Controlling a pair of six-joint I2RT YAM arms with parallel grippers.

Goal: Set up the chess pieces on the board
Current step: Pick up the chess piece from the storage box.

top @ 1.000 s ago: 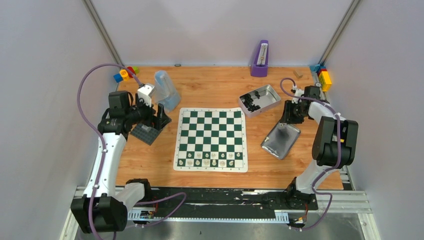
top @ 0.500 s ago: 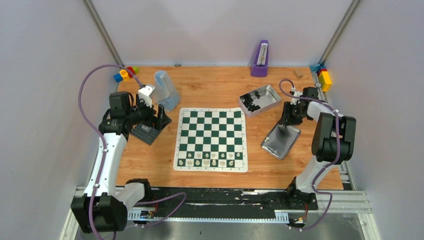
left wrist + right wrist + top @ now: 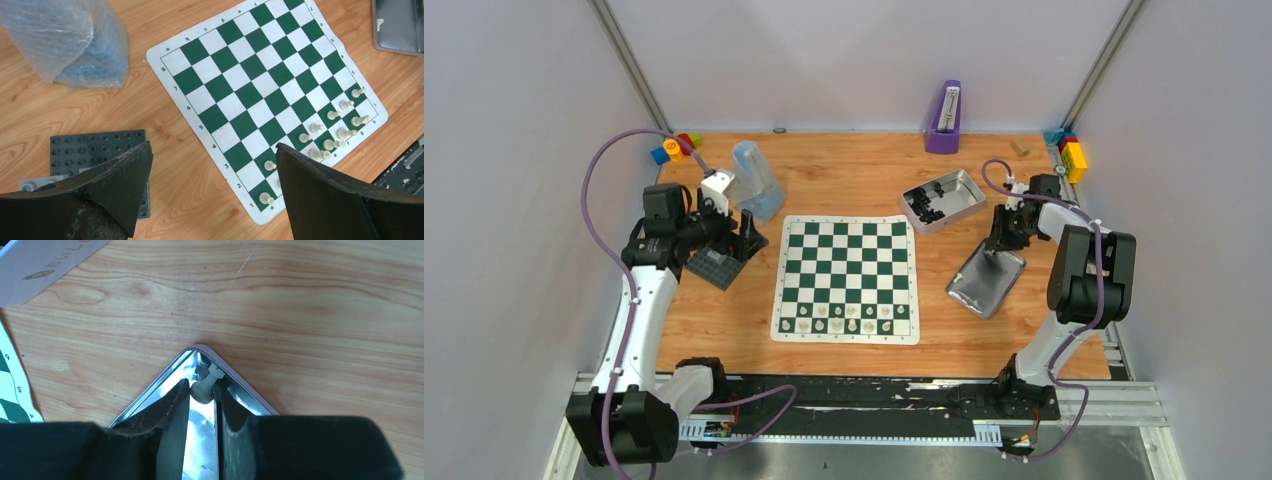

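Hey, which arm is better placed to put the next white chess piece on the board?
Right. The right pincer is closed around a cream piece in the corner of the metal tray, ready to lift. The left pincer hangs open and empty between the grey plate and the board.

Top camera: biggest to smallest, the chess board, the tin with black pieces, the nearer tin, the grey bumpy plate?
1. chess board
2. tin with black pieces and nearer tin: about alike
3. grey bumpy plate, partly hidden
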